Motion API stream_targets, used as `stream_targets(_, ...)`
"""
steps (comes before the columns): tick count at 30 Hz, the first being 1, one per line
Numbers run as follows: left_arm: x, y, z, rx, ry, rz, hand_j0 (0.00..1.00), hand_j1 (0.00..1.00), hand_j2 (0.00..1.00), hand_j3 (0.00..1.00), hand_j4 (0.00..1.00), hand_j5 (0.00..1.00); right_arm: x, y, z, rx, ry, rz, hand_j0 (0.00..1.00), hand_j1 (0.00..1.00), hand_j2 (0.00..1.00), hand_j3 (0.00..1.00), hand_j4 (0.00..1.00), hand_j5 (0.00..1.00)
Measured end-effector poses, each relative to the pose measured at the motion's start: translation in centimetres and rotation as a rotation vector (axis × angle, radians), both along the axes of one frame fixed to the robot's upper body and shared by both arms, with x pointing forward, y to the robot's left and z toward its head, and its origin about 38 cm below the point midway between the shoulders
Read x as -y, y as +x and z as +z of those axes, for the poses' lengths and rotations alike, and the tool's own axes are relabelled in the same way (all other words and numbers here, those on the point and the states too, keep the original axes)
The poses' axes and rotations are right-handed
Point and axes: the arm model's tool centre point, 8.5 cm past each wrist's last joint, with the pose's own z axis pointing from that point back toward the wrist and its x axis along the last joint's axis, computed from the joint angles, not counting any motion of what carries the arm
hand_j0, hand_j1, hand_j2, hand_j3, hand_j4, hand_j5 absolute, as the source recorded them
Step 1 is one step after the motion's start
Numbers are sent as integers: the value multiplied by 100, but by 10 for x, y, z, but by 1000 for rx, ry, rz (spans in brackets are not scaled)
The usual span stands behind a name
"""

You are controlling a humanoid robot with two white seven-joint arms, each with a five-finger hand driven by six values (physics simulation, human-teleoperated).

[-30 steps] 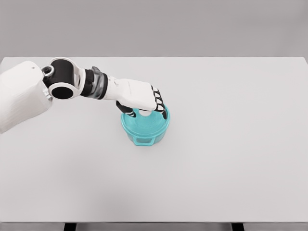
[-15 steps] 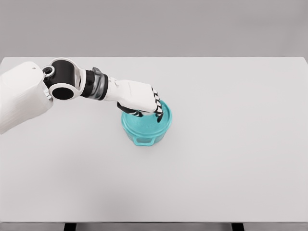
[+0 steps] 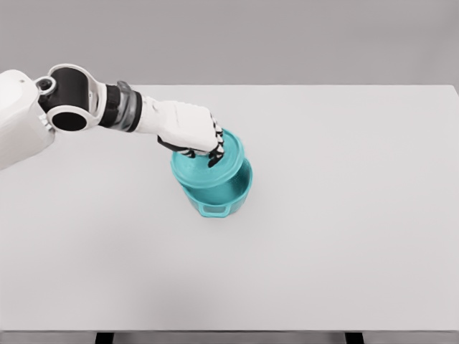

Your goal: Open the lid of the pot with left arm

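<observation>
The left hand point(image 3: 192, 134) is seen clenched on top of the teal lid point(image 3: 208, 163), fingers curled down over its centre, presumably around a knob that is hidden by the hand. The right arm is not in view.

Change noted against half a second ago: the lid was then seated level on the pot point(image 3: 221, 195), rim to rim. It is now lifted and displaced up and to the left, tilted, with its right edge raised. The pot's right-hand rim and part of the interior wall are exposed. Whether the lid's lower left edge is touching the pot rim cannot be told. The forearm has also drawn back toward the left shoulder.

The pot itself has stayed near the middle of the white bench point(image 3: 358, 215), front handle facing the camera; no shift of the pot is evident.

Judgement: the seal is broken and the opening is under way but not complete, since the lid overhangs most of the mouth. Further lift and leftward carry are judged necessary. Risk: the tilted lid could catch the rim and drag the pot.
</observation>
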Motion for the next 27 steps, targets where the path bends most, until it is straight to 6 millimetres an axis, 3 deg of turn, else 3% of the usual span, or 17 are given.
stream_targets(6,-75,7,5,27,91,138,43,43,43,43,43,43,0,-1,0,-2,0,0,100,100,100,100,100,100)
stream_targets(10,-107,9,-2,43,169,200,48,48,48,48,48,48,0,-1,0,-1,0,0,100,100,100,100,100,100)
stream_targets(12,-115,10,-6,43,190,217,66,66,66,66,66,66,0,0,0,0,0,0,100,100,100,100,100,100)
stream_targets(14,-121,11,-8,41,201,233,95,95,95,95,95,95,0,0,0,0,0,0,100,100,100,100,100,100)
stream_targets(15,-123,12,-8,40,205,239,100,100,100,100,100,100,0,-1,0,-1,0,0,100,100,100,100,100,100)
stream_targets(20,-130,13,-13,27,212,256,100,100,100,100,100,100,0,-1,0,-2,0,0,100,100,100,100,100,100)
stream_targets(22,-143,19,-15,15,215,302,100,100,100,100,100,100,0,-1,0,-2,0,0,100,100,100,100,100,100)
stream_targets(27,-227,49,-25,-127,93,625,100,100,100,100,100,100,0,0,0,0,0,0,100,100,100,100,100,100)
